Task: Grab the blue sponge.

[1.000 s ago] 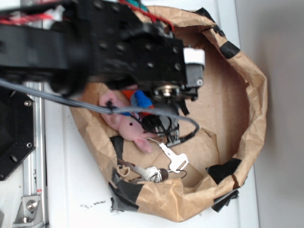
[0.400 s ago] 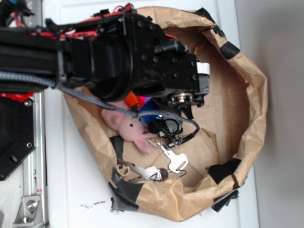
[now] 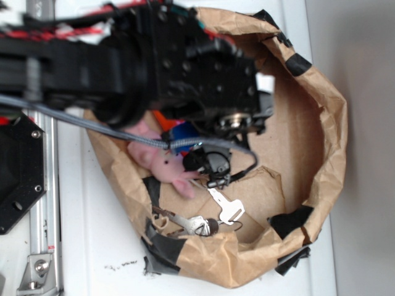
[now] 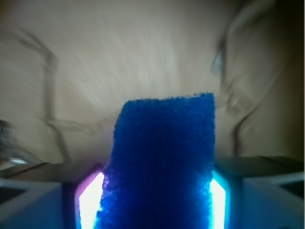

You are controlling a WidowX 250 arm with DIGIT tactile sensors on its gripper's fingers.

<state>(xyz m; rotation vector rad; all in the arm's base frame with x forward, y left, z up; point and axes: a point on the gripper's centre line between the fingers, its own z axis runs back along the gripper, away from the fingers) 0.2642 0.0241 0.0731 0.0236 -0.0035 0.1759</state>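
The blue sponge (image 4: 162, 162) was seen held between the two fingers of the gripper (image 4: 157, 200) in the wrist view, the jaws closed on its two long sides and its free end sticking out ahead of the fingertips. In the exterior view only a small patch of the sponge (image 3: 183, 131) was visible under the black arm (image 3: 154, 68), inside the paper bag (image 3: 321, 142) and just beside the pink plush bunny (image 3: 163, 163). The sponge's coarse, open texture suggested a light, soft block that would squash under pressure rather than slip, so a hold across the narrow width near the middle, as shown, was judged to be sound; a pinch near one end would probably let it bend and droop. Whether the sponge was lifted clear of the bag floor could not be told, the background in the wrist view being blurred. A sliver of orange (image 3: 162, 117) was glimpsed next to the sponge, too hidden to be named with certainty. Two keys (image 3: 226, 208) on a ring were seen lying on the bag floor below the bunny, apart from the sponge. The bunny and the grey cable (image 3: 142, 137) slung across the bag were judged the likeliest things to be snagged, and the bag's crumpled wall, patched with black tape (image 3: 290, 219), was noted all around.
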